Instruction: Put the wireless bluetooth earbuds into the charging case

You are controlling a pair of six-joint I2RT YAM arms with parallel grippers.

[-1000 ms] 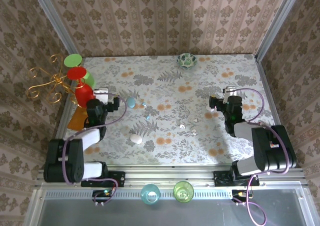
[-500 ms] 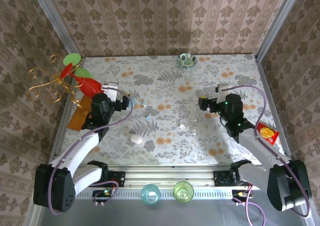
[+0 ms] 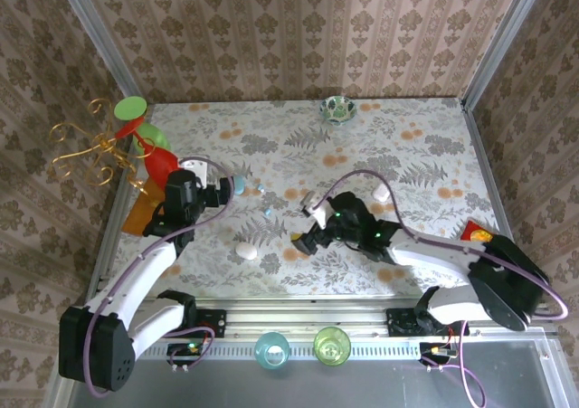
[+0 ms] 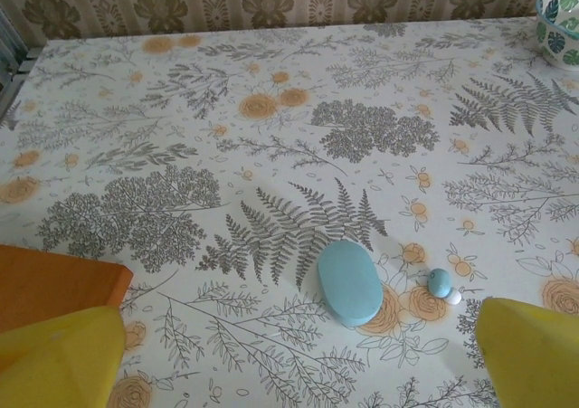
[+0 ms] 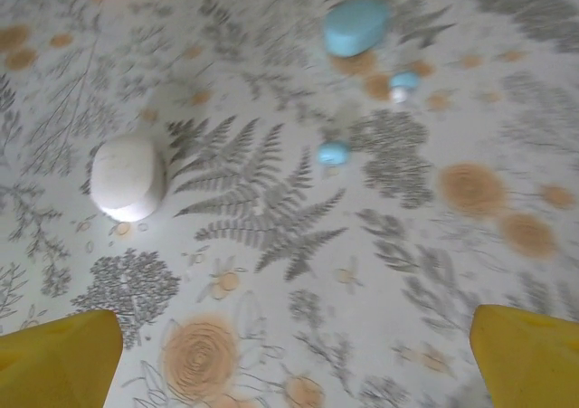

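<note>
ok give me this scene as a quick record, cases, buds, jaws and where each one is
blue case: flat, looks closed
blue bud 1: just right of blue case
white tip: part of blue bud 1
blue bud 2: alone, between the two cases
white case: flat, nearer the arms than blue case
left jaws: open, empty, facing blue case
right jaws: open, empty, over mid table
bowl: far edge

Bench [image 3: 407, 146] printed white with grey ferns and orange blossoms, bearing a pale-blue case [image 4: 349, 282], a white case [image 5: 128, 176], two pale-blue buds and a green-and-white patterned bowl [image 3: 336, 109]; walls [image 3: 298, 28] beige with brown damask stripes.
</note>
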